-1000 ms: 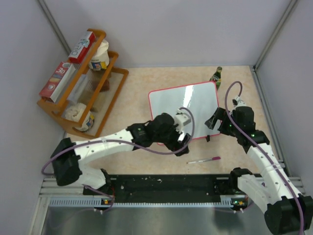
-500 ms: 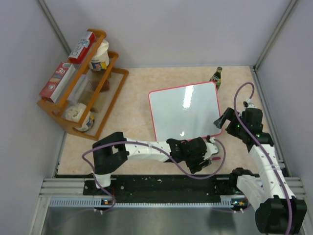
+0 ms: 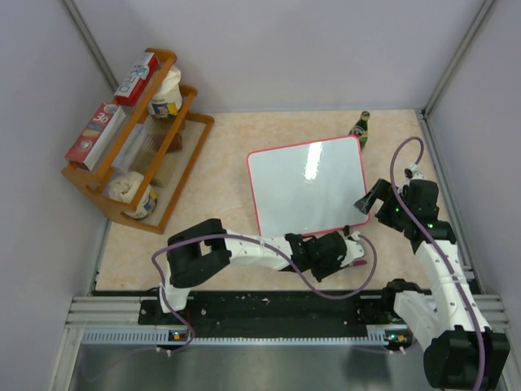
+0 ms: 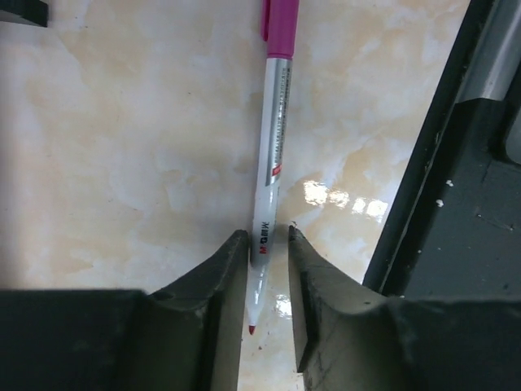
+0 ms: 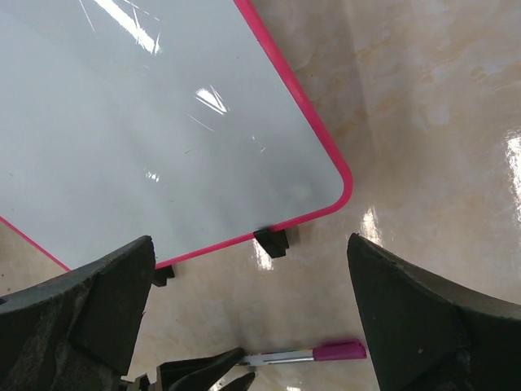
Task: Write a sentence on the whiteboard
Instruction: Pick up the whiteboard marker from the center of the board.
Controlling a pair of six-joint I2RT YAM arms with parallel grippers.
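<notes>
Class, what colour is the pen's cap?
The cap is magenta pink, clearest in the left wrist view.

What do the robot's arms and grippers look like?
The left arm and right arm have white links and black joints, and a purple cable loops along each. Small green lights show on the right arm. The fingers are matte black wedges tapering to blunt tips.
</notes>
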